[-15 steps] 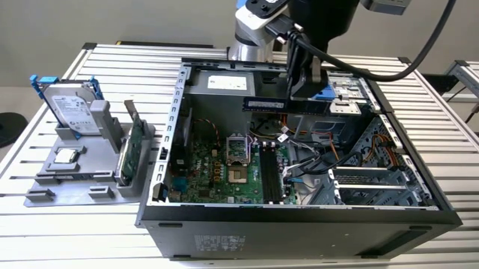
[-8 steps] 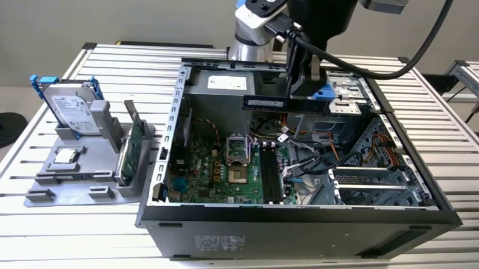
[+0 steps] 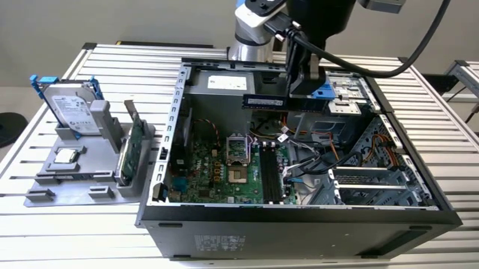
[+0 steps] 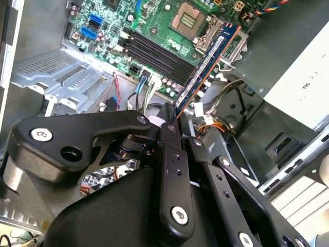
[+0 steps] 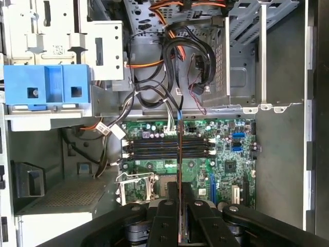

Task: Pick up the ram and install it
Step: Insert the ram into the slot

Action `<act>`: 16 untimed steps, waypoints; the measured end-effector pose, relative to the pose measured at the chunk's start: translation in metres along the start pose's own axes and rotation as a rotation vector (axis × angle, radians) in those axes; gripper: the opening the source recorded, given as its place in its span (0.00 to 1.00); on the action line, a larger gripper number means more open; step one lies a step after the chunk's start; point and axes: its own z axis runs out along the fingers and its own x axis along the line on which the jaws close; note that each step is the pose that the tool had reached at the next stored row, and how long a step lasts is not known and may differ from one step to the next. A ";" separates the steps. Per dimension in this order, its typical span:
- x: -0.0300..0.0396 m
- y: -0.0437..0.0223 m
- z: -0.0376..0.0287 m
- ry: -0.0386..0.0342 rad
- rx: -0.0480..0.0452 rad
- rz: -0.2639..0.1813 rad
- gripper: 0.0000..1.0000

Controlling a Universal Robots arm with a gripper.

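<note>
Silver slatted metal forms the desk [image 3: 45, 235], and on it lies a large black and grey computer case [image 3: 299, 218], side panel off and insides facing up. At the exterior view's left a grey tray [image 3: 45, 190] holds a silver hard drive [image 3: 71, 109] with blue rails and an upright green card [image 3: 133, 151]. A green motherboard [image 3: 217, 174] covers the case floor, its bare processor socket [image 3: 235, 148] just beside a bank of long black memory slots [image 3: 270, 174]. The arm reaches down over the far part of the case. Its black pincer [image 3: 303, 84] is clamped near the middle of the ram [image 3: 263, 101], a thin dark stick with a pale label. The stick is held level in the air, well above the board and touching nothing else. In the second wrist view the ram [image 4: 208, 62] juts from the pincer [image 4: 175, 116] over the slots [image 4: 159, 54]. In the first wrist view the ram [image 5: 179, 154] appears edge-on, as a thin line crossing the slots [image 5: 154, 146] roughly at right angles. The pick-up looks done and the install is in hand, with the stick not yet seated. Seating it would seem to call for turning it to lie along an empty slot, contact edge down, then a straight, even press.
</note>
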 end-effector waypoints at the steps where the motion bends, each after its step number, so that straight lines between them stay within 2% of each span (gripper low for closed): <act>1: 0.0003 0.0000 0.0000 -0.0001 0.0000 0.000 0.00; 16: 0.0064 -0.0004 0.0009 0.0000 0.0000 0.000 0.00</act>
